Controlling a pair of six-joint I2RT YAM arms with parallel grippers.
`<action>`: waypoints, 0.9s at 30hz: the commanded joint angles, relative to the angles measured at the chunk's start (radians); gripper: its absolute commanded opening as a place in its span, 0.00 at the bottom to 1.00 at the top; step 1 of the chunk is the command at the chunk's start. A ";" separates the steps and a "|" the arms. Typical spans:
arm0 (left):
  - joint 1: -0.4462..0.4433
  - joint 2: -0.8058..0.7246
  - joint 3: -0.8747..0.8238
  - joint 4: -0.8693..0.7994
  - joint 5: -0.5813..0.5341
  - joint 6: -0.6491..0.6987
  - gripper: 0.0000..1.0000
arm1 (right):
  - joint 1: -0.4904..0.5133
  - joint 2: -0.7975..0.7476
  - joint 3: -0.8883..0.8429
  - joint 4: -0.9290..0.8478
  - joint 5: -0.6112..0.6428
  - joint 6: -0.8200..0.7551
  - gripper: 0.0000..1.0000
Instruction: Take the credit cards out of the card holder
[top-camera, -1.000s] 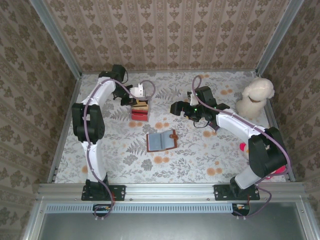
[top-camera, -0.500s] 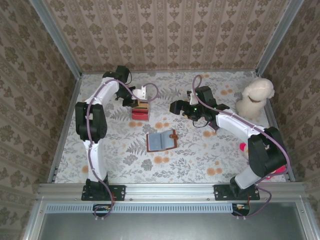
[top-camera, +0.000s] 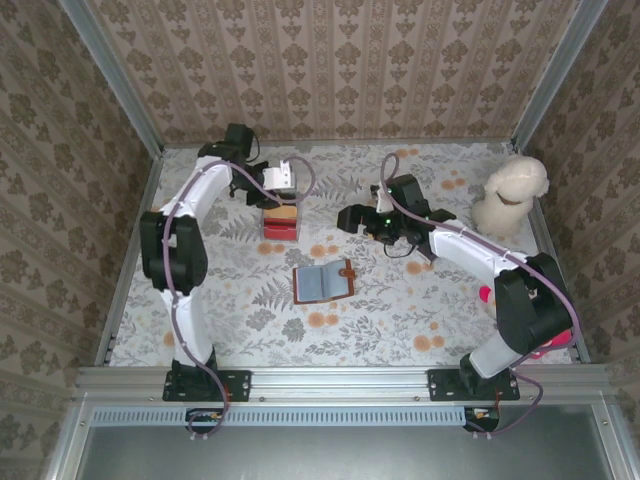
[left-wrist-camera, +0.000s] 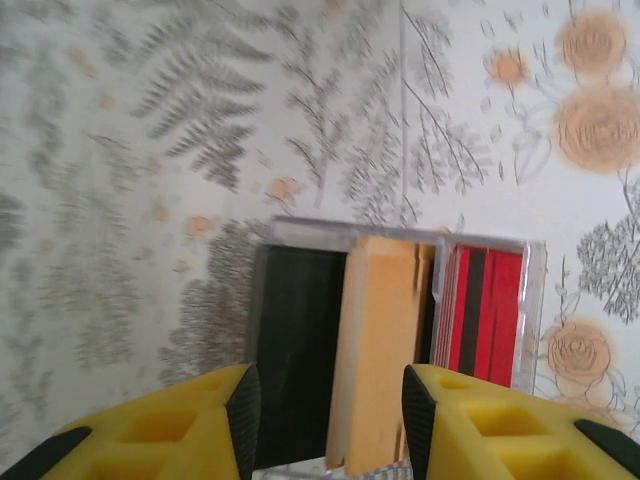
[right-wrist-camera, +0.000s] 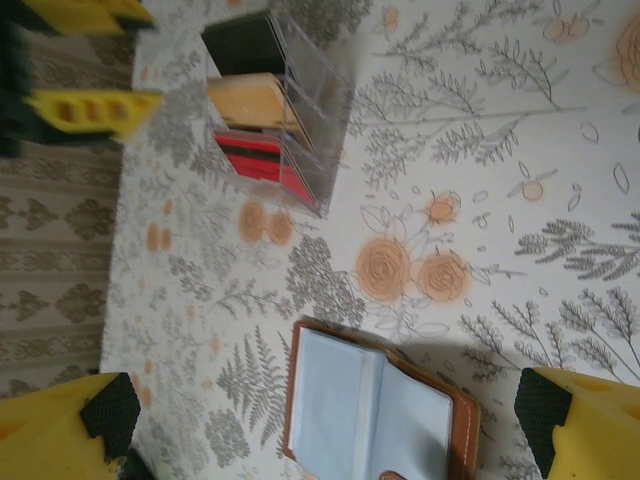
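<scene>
The brown card holder (top-camera: 323, 283) lies open on the table, its grey-blue pockets (right-wrist-camera: 370, 420) facing up. A black credit card (left-wrist-camera: 295, 350), a tan-orange one (left-wrist-camera: 385, 340) and a red striped one (left-wrist-camera: 485, 310) stand on edge in a clear box (top-camera: 280, 222). My left gripper (top-camera: 280, 195) hangs over that box, open. In the left wrist view its fingers (left-wrist-camera: 245, 415) straddle the black and tan-orange cards without touching them. My right gripper (top-camera: 350, 217) is wide open above the table, a little behind the card holder, with nothing between its fingers (right-wrist-camera: 100, 415).
A white plush dog (top-camera: 512, 195) sits at the back right corner. A pink object (top-camera: 487, 293) lies by the right arm's elbow. Patterned walls close the table at the back and both sides. The left gripper's yellow fingers (right-wrist-camera: 85, 110) show beside the clear box (right-wrist-camera: 300, 120).
The left gripper's jaws have gone from shut to open over the clear box, leaving the tan-orange card standing in it. The right gripper drifted slightly left.
</scene>
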 joint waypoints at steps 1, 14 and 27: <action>0.010 -0.139 -0.085 0.184 0.076 -0.180 0.45 | 0.086 -0.021 0.038 -0.144 0.173 -0.067 0.97; -0.009 -0.561 -0.697 0.670 0.034 -0.681 0.99 | 0.435 0.021 0.071 -0.259 0.452 -0.041 0.93; -0.003 -0.868 -1.020 0.675 -0.291 -1.172 1.00 | 0.541 0.253 0.171 -0.273 0.517 0.009 0.84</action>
